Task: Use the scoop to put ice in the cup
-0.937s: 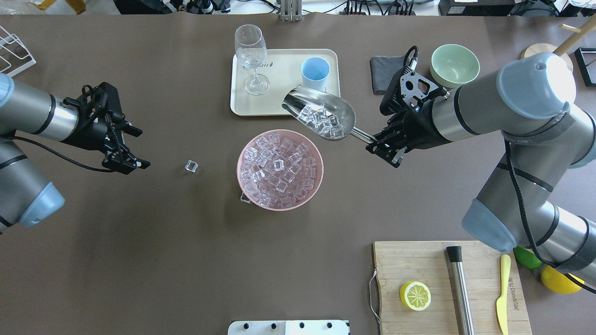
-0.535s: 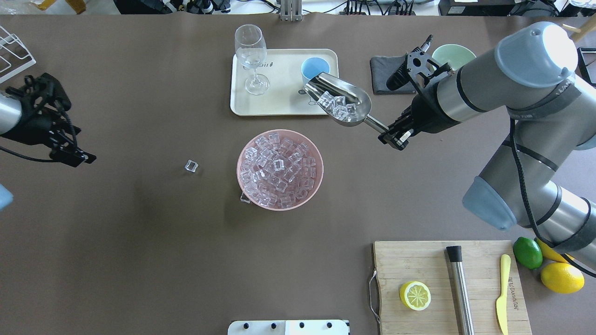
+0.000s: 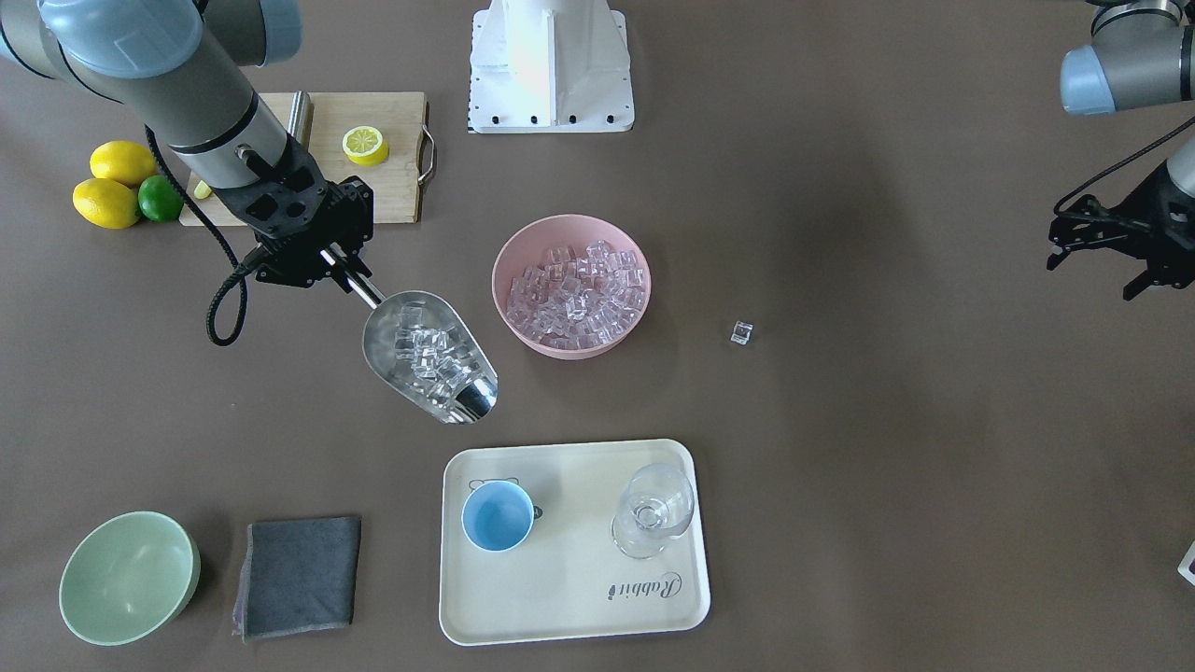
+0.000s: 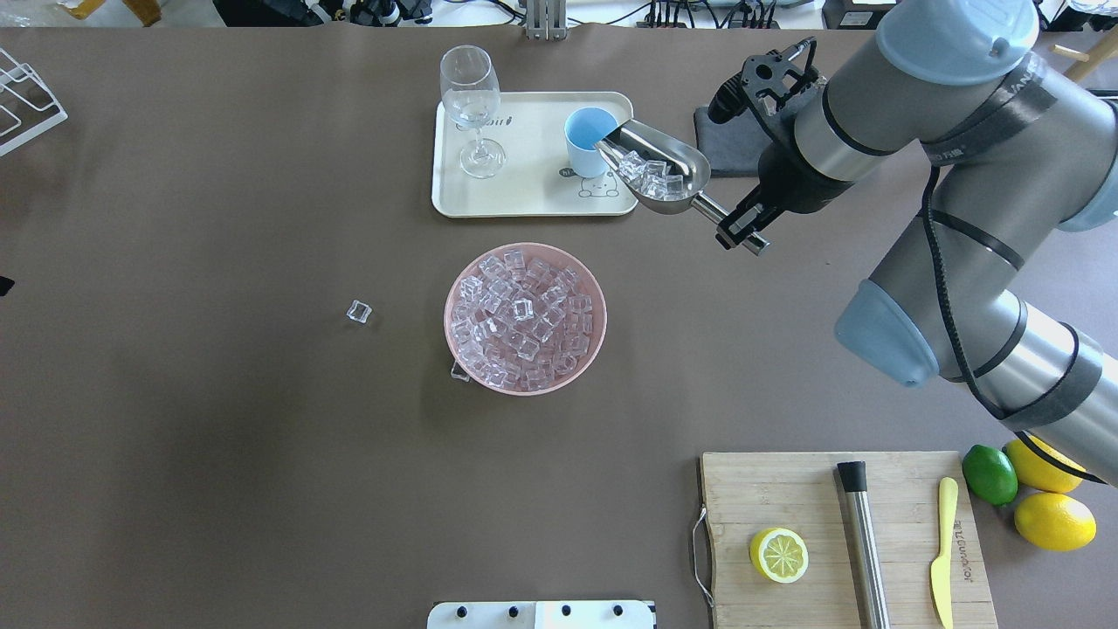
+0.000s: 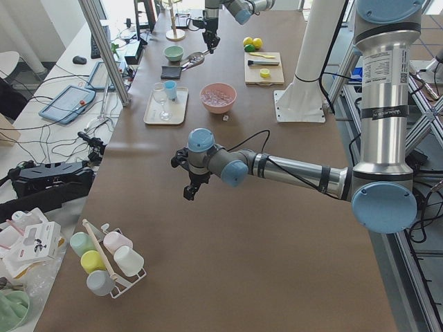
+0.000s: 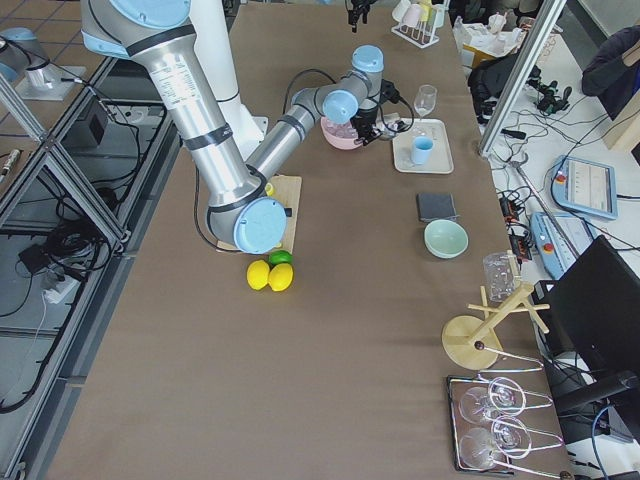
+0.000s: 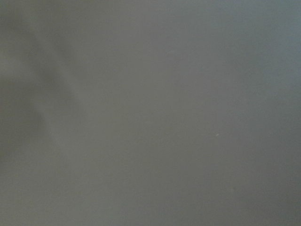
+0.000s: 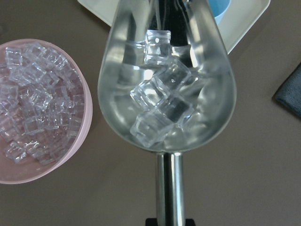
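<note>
Scoop [image 4: 686, 162]: up in the air, its open end still short of the cup [image 4: 587, 140] and higher than its rim.
Ice [image 8: 162, 106]: a small heap in the scoop, lots more in the pink bowl [image 4: 601, 332], 1 cube [image 4: 358, 312] alone on the worktop [image 4: 218, 437].
Cup: blue, stands on the tray [image 4: 524, 201] near the glass [image 4: 472, 105].
Right fingers [image 4: 742, 234]: squeezed tight on the scoop's thin handle.
Left fingers [image 3: 1146, 280]: spread apart, holding nothing, far off to the side.
</note>
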